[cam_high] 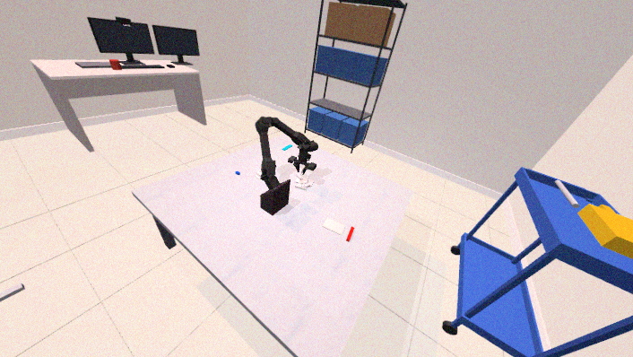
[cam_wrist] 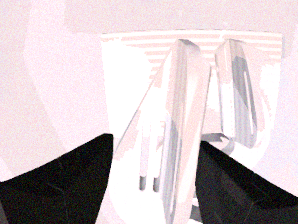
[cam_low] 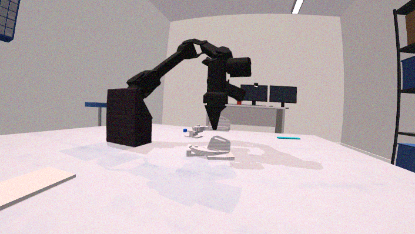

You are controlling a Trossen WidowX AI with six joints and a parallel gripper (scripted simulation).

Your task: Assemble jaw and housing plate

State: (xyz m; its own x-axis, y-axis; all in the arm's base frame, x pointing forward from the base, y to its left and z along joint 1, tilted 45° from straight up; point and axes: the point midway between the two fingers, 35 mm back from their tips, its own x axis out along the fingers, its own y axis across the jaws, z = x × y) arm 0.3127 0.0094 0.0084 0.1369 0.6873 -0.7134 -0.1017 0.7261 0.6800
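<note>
My gripper [cam_high: 303,171] [cam_low: 215,129] [cam_wrist: 154,147] points down and is shut on the free white jaw [cam_low: 225,124] [cam_wrist: 186,100]. This jaw hangs above the white base [cam_low: 226,157] [cam_wrist: 116,75], with a visible gap below it in the exterior view. The mounted jaw [cam_low: 218,144] [cam_wrist: 240,95] lies on the base, to the right of the held jaw in the wrist view. The free pin and the gear teeth cannot be made out. A small pale part [cam_low: 193,133], apparently the housing plate, lies behind the base.
The arm's black base block [cam_high: 274,199] [cam_low: 126,117] stands on the table [cam_high: 215,197]. A cream slab [cam_high: 333,225] [cam_low: 35,183] and a red bar [cam_high: 350,233] lie together. A cyan bar [cam_high: 287,147] [cam_low: 288,137] and a small blue piece [cam_high: 238,172] [cam_low: 184,130] lie farther back.
</note>
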